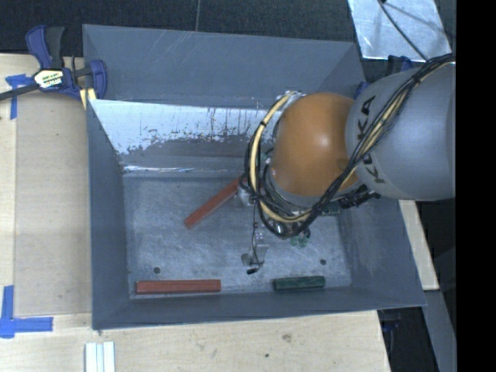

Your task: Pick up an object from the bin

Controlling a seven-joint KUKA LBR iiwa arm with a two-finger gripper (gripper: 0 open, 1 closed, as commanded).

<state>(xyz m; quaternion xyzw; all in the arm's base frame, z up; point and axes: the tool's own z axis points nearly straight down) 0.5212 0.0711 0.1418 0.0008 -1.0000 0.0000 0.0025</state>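
My gripper (253, 263) hangs below the arm near the middle of the bin, its tip just above the floor. A dark green bar (298, 284) lies flat along the front wall, a little right of and in front of the tip. A reddish-brown stick (211, 205) lies slanted to the gripper's upper left, with its higher end running under the arm. A second reddish-brown bar (178, 287) lies flat along the front wall at the left. None of these three touches the gripper tip.
The arm with its orange cover and cables hides the right rear part of the bin. The bin's sloping walls close in on all sides.
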